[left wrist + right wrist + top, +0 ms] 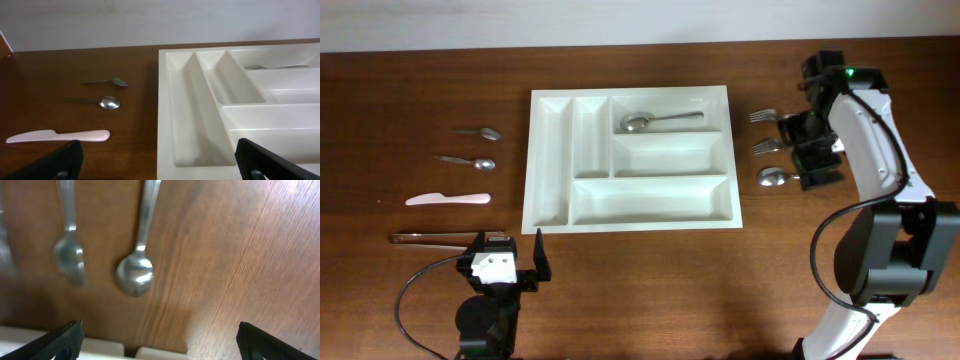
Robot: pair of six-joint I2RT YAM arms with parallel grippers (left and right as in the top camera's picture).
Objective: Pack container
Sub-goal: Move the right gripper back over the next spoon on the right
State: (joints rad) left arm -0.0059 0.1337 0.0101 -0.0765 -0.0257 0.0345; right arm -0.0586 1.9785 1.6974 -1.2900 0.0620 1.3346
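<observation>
Centrally, container [550, 160], left tool [507, 256] near its corner, right tool [805, 152] apart.

overhead: straight down, far | left wrist: low, facing container [167, 125] (shared with overhead) | right wrist: close above spoon [135, 275]

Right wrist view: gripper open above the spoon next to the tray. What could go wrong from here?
1. The spoon lies close beside a fork; the open right gripper could catch both or knock the fork aside.
2. The spoon lies flat on the table, so the grip may slip off it.
3. Its bowl sits near the container; a low approach might bump the rim.
</observation>
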